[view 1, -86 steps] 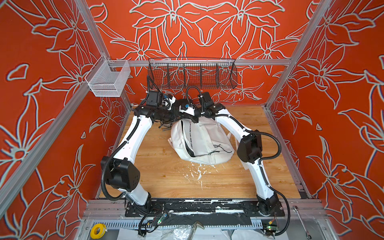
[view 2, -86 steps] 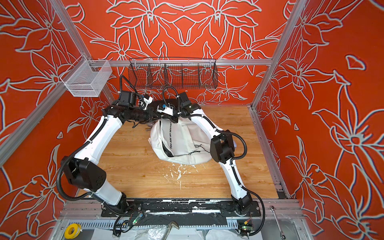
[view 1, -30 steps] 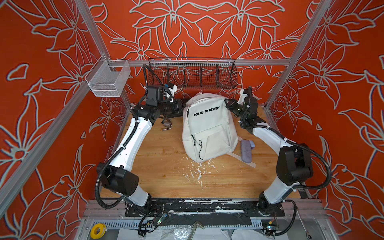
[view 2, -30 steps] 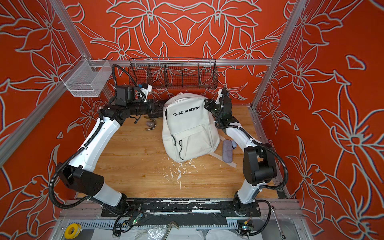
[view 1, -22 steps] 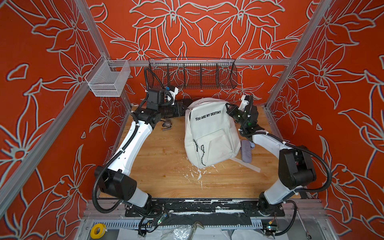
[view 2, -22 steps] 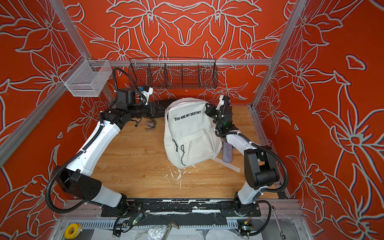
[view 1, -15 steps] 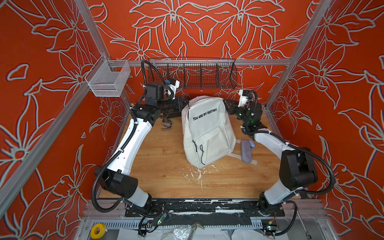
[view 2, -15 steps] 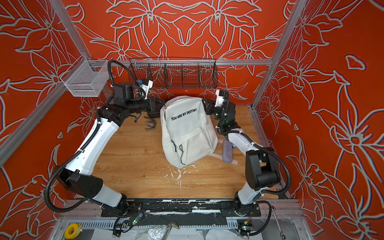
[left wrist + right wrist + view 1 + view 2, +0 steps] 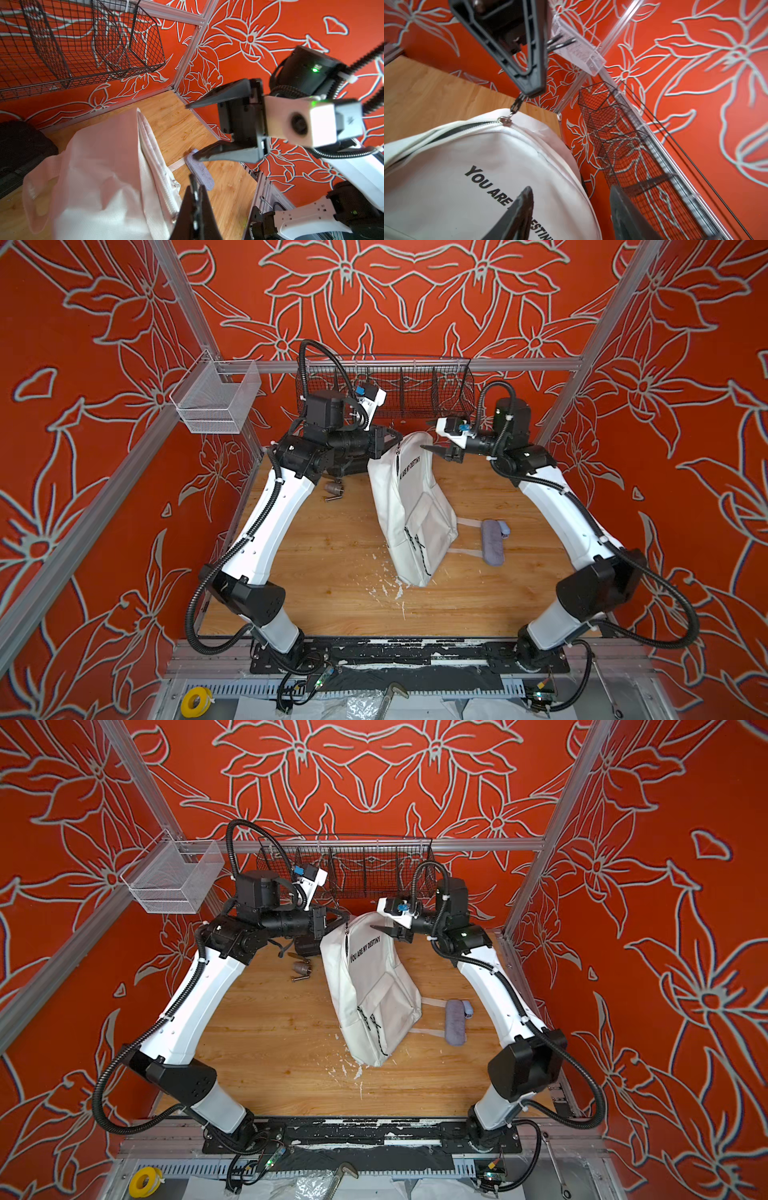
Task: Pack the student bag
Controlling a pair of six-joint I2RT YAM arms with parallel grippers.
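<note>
The student bag [image 9: 411,510] [image 9: 370,994], white with "YOU ARE MY DESTINY" in black, hangs tilted at mid-table, its lower end down on the wooden floor. My left gripper [image 9: 397,443] [image 9: 345,923] is shut on its black-and-white zip pull cord [image 9: 517,104] [image 9: 195,193] at the bag's top; in the right wrist view the left gripper [image 9: 531,89] sits just above the zip slider. My right gripper [image 9: 432,449] [image 9: 380,929] [image 9: 571,188] stands open beside the bag's top right, holding nothing. The left wrist view shows the white fabric [image 9: 104,166] and the right gripper [image 9: 191,131] open.
A purple pouch [image 9: 492,541] [image 9: 200,172] lies right of the bag over a white strap. A black hard case [image 9: 305,946] [image 9: 20,145] sits behind the left gripper, small metal parts [image 9: 332,489] beside it. A black wire basket [image 9: 386,393] and a white mesh basket [image 9: 216,402] hang on the frame.
The right gripper has let go of the bag's top and opened. The bag has swung round and now hangs from the left gripper alone.
</note>
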